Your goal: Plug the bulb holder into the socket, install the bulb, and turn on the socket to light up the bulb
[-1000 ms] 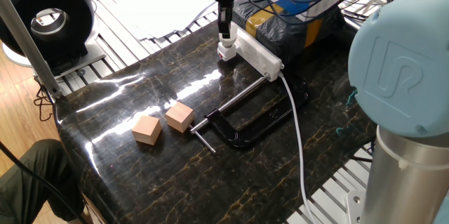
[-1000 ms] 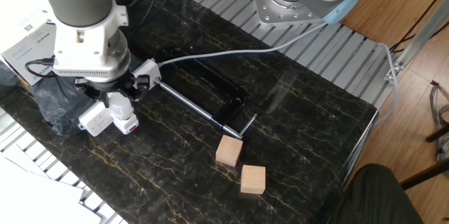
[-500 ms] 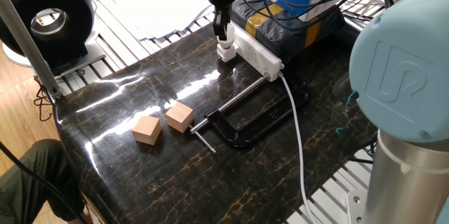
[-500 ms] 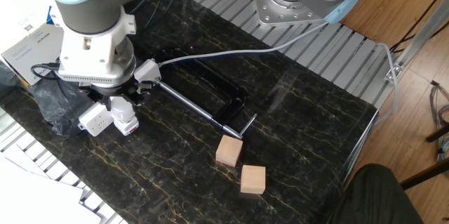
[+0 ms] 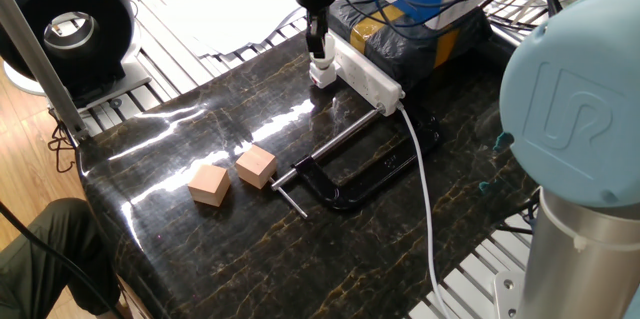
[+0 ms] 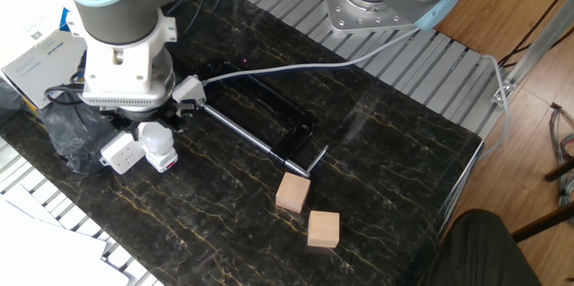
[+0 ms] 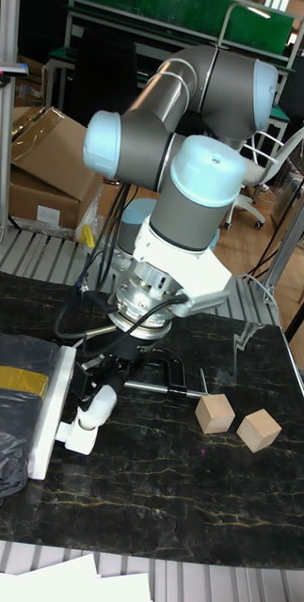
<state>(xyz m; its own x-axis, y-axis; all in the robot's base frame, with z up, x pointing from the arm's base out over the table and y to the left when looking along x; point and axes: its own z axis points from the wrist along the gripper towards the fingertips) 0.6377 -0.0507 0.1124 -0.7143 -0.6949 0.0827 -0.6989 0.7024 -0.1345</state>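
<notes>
The white socket (image 5: 367, 76) lies along the table's back, its end (image 6: 120, 153) toward the front in the other fixed view, and shows as a white strip (image 7: 52, 406) in the tall view. The bulb holder (image 5: 323, 76), white with a red mark (image 6: 164, 161), sits against that end (image 7: 75, 437). The white bulb (image 6: 154, 137) stands in the holder's top (image 7: 99, 407). My gripper (image 5: 318, 47) hangs straight over it, fingers closed on the bulb's upper part (image 6: 152, 125).
A black C-clamp (image 5: 352, 171) lies mid-table next to the socket's white cable (image 5: 424, 181). Two tan wooden cubes (image 5: 209, 184) (image 5: 255, 166) sit toward the front left. A black bag (image 5: 415, 41) and boxes crowd behind the socket.
My arm's wrist has shifted slightly sideways over the past second. The bulb and holder stay in place at the socket's end.
</notes>
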